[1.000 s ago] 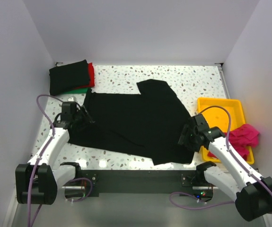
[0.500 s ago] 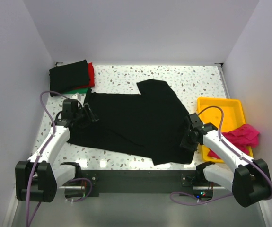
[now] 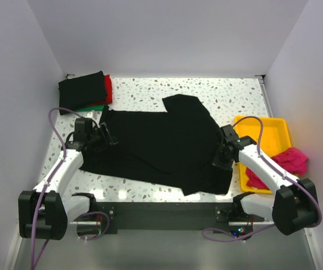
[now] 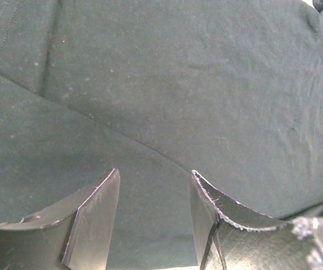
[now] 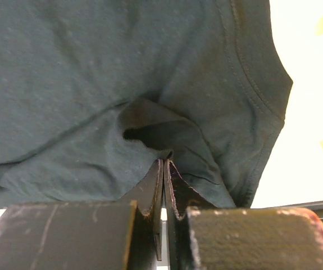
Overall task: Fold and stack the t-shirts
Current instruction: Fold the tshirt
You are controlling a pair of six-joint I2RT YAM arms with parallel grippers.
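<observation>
Spread at centre of the tabletop: black t-shirt. At 4 o'clock the right gripper has its jaws pressed together, pinching a raised fold near the shirt's edge. At 9 o'clock the left gripper has its jaws parted over the cloth, gripping nothing. The folded stack is at 10 o'clock. The pink t-shirt is in the yellow tray, at 3 o'clock.

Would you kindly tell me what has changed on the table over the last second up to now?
The right gripper shut on the right edge of the spread black cloth t-shirt, pinching a fold of it. The left gripper edged slightly toward the shirt, jaws open. The folded stack of shirts, the tray and the magenta-pink shirt stayed put.
</observation>
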